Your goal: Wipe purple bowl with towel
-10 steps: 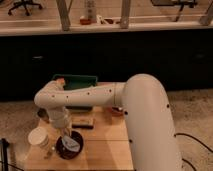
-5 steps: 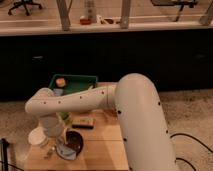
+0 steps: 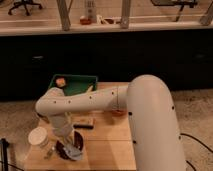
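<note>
The purple bowl [image 3: 64, 148] sits near the front left of the wooden table [image 3: 107, 145]. A grey-blue towel [image 3: 75, 152] lies in the bowl and hangs over its right rim. My gripper [image 3: 66, 139] reaches straight down from the white arm [image 3: 85, 104] into the bowl, right at the towel. The wrist hides the bowl's far side and the spot where gripper and towel meet.
A green tray [image 3: 77, 86] with an orange item [image 3: 60, 81] stands at the back left. A white lidded cup [image 3: 39, 136] stands left of the bowl. A dark flat object [image 3: 84, 122] lies behind the bowl. A small orange bowl [image 3: 119, 113] sits under the arm.
The arm has swung a little sideways, and the gripper has shifted a little within the bowl with the towel. The bowl and cup stay in place.
</note>
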